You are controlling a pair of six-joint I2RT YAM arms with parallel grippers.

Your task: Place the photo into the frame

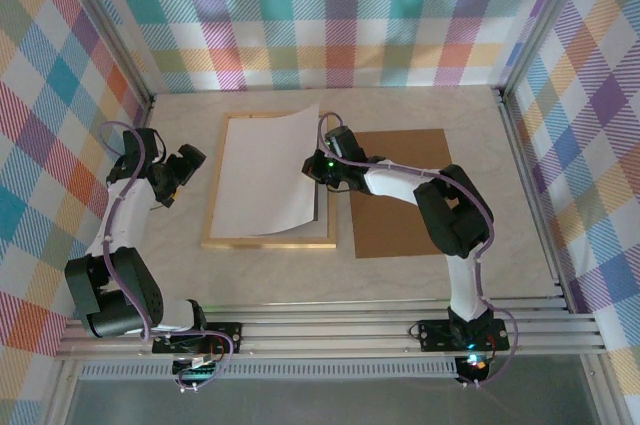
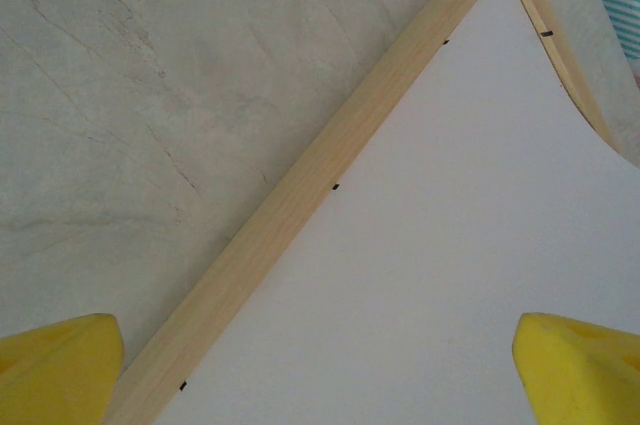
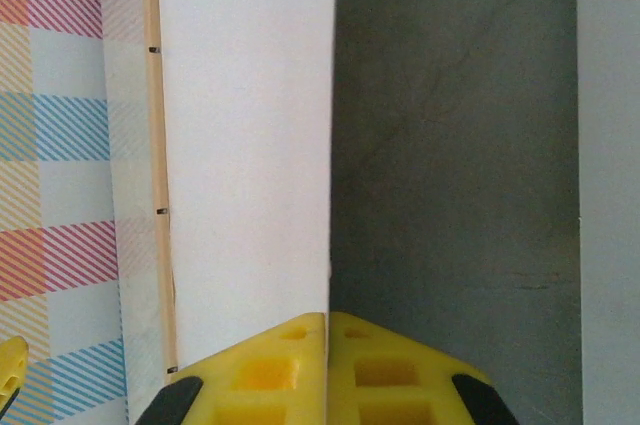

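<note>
Over frame [image 1: 268, 240], right gripper [image 3: 328, 320] pinches photo [image 1: 265, 170] edge, left gripper [image 1: 183, 170] agape; next, lower it flat inside.

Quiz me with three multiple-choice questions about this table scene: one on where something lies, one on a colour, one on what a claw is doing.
1. In the top view, where does the brown board lie relative to the wooden frame?
A) to its right
B) on top of it
C) to its left

2. What colour are the fingers of the right gripper?
A) black
B) yellow
C) red

3. What is the right gripper doing?
A) hanging open over bare table
B) shut on the frame's rail
C) shut on the edge of the white sheet

Answers:
1 A: the board lies flat on the table beside the frame's right side.
2 B: the wrist view shows yellow fingers.
3 C: the fingers meet with the sheet's edge pinched between them.
</note>
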